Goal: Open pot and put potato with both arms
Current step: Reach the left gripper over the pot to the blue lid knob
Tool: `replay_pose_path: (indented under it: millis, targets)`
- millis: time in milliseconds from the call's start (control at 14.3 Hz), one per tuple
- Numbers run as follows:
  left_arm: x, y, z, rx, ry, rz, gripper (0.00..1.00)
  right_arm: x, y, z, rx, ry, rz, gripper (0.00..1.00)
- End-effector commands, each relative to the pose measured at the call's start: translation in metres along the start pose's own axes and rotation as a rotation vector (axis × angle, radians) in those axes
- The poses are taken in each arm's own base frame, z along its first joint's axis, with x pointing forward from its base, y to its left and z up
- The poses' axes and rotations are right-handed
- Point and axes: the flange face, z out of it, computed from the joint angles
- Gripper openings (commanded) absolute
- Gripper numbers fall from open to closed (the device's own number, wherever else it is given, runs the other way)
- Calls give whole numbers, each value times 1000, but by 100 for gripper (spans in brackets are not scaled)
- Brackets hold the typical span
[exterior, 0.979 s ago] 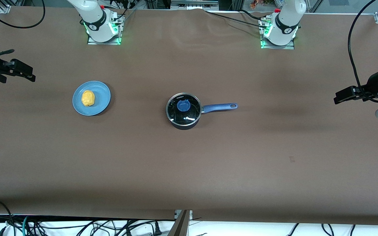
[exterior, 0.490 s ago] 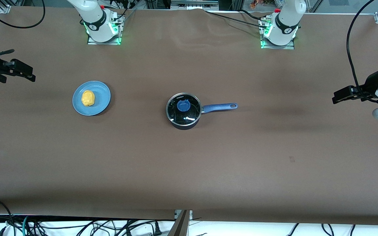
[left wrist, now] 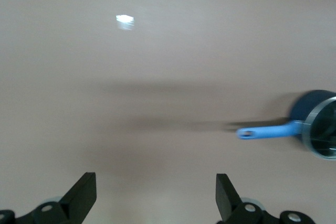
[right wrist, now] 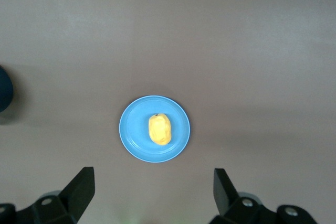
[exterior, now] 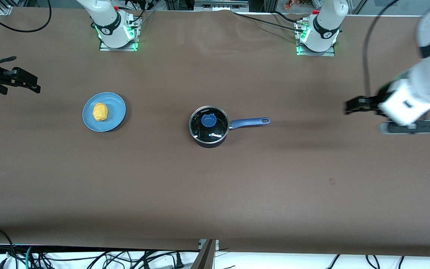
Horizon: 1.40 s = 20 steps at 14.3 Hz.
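Bare table (exterior: 215, 194) is seen between the spread-jawed left gripper (left wrist: 156, 195) and lidded pot (exterior: 208, 126); the potato (right wrist: 159, 129) on its plate (right wrist: 132, 135) lies clear of the right gripper (right wrist: 152, 192), jaws apart.

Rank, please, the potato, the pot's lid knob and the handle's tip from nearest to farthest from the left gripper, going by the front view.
Left gripper hangs over the table's left-arm end.
1. Handle tip, pointing toward that gripper.
2. Lid knob, at the pot's centre.
3. Potato, on the plate toward the right arm's end.

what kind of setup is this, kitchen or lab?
Likely a robotics lab bench: two white robot arms bolted to a brown-covered table, loose black cables along its edge, and only a lidded black saucepan and a blue plate as kitchenware.
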Motion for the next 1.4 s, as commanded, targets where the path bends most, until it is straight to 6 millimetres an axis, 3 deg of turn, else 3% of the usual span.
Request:
replay_pose_path:
  millis: [0,140,350,559,979,1049,1329]
  targets:
    - [4,88,40,-27,25,-61,100,-5,-1,-2,9,1,12,100]
    - [1,150,72,-42,62,-140,100,-5,-1,-2,9,1,12,100]
    - [-11,241,138,-64,117,-252,100,-6,1,-3,9,1,15,100]
    - [-26,301,196,-73,172,-304,100,-6,0,-2,9,-1,13,100]
    - [-67,364,277,-3,210,-282,100,-6,1,-3,9,-1,15,100]
    - [-73,376,284,-12,223,-289,100,-6,1,-2,10,-7,15,100]
    - [-86,389,302,-4,219,-271,100,-7,1,-2,10,-5,15,100]
